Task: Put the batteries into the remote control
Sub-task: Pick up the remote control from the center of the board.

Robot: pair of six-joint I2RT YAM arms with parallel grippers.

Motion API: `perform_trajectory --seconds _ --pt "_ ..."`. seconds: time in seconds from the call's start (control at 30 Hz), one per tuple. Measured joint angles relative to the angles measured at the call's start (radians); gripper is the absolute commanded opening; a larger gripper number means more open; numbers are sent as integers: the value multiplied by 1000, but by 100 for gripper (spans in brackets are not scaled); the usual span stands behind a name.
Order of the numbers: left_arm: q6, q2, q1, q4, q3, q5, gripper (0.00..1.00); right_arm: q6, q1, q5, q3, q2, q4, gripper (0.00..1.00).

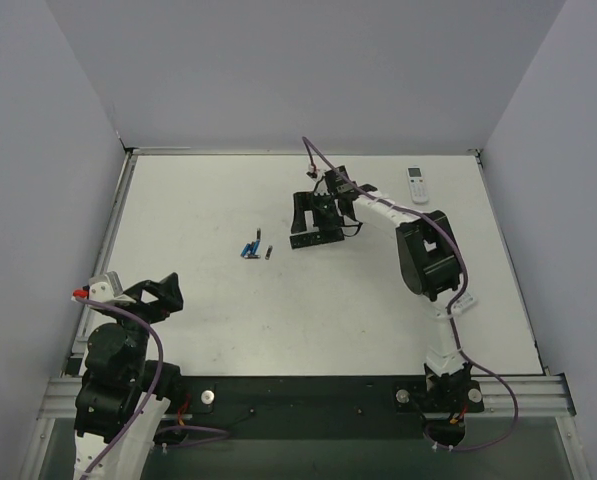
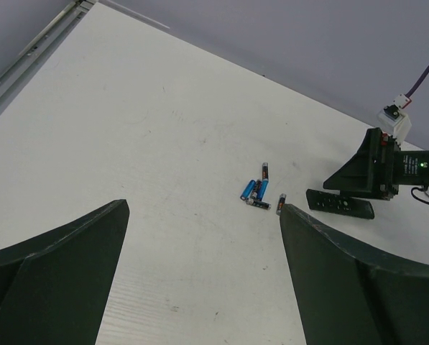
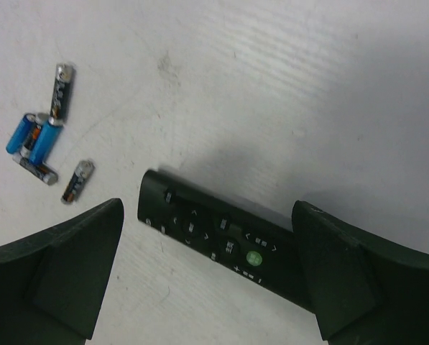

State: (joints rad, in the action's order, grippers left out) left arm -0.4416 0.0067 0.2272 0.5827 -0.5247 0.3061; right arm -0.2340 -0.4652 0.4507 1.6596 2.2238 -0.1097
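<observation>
The black remote control [image 3: 221, 237] lies flat on the white table, buttons up; it also shows in the top view [image 1: 316, 239] and the left wrist view [image 2: 340, 203]. My right gripper [image 3: 207, 208] is open and hangs just over it, one finger on each side; the remote's right end is hidden behind the right finger. Several batteries [image 3: 45, 136], some blue and some dark, lie loose in a small cluster left of the remote [image 1: 253, 249] [image 2: 257, 192]. My left gripper [image 1: 153, 295] is open and empty, far back at the near left of the table [image 2: 203, 208].
A small white remote [image 1: 417, 184] lies at the far right of the table. Grey walls close the table at the left, back and right. The right arm [image 1: 423, 250] reaches across the right half.
</observation>
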Motion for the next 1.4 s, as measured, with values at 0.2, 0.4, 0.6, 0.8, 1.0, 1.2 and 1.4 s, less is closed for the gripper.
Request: perform_trajectory --seconds 0.2,0.4,0.6,0.8,1.0,1.2,1.4 --pt "0 0 -2 -2 1 -6 97 -27 1 -36 -245 -169 1 97" --pt "0 0 -6 -2 1 -7 97 -24 0 -40 -417 -295 -9 95" --pt "0 0 -11 -3 1 -7 98 23 -29 -128 -481 -343 -5 89" --pt "0 0 -13 -2 1 -7 97 81 -99 -272 -494 -348 -4 79" --pt "0 0 -14 -4 2 -21 98 124 -175 -425 -515 -350 -4 54" --pt "0 0 -19 -20 14 -67 97 123 -214 -457 -542 -370 17 19" --pt "-23 11 -19 -91 48 -207 97 105 -233 -445 -637 -451 18 2"
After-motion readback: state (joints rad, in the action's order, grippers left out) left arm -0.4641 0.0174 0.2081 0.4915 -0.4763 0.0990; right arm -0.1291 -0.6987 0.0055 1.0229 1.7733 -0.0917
